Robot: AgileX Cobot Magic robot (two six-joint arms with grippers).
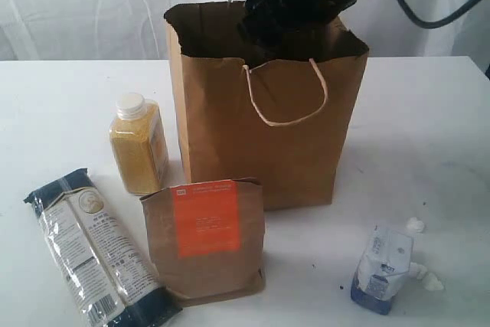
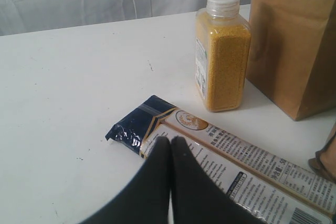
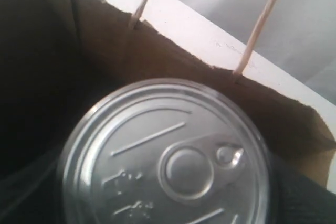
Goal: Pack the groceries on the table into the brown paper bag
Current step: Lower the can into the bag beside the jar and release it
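The left jaws are pressed together and hold nothing. Their black fingers [image 2: 157, 182] point nearly sideways, well above the table, and the long noodle packet [image 1: 96, 254] lies flat on the table [image 1: 429, 128] beyond them. I read this closed pose as waiting rather than grasping, since they would have to spread before taking anything. Past their tips stands the yellow-grain bottle [image 1: 139, 145], upright with its white cap on. It is close beside the brown paper bag [image 1: 268, 143]; whether the two touch I cannot tell. The brown pouch [image 1: 205, 239] with the orange label stands upright in front of the bag.

The right jaws reach down into the bag's open mouth, behind the front cord handle [image 1: 287, 101]. The pull-tab can [image 3: 168, 166] fills the space between them, lid up, with dark shapes at either side. They seem to pinch it by its wall, as nothing else there bears it. Keeping it upright would let it land on its flat base. The bag's floor below is too dark to see. The small blue-white packet [image 1: 383, 269] lies on the table outside the bag, well apart from these jaws. The gold-lidded jar shows in no view.
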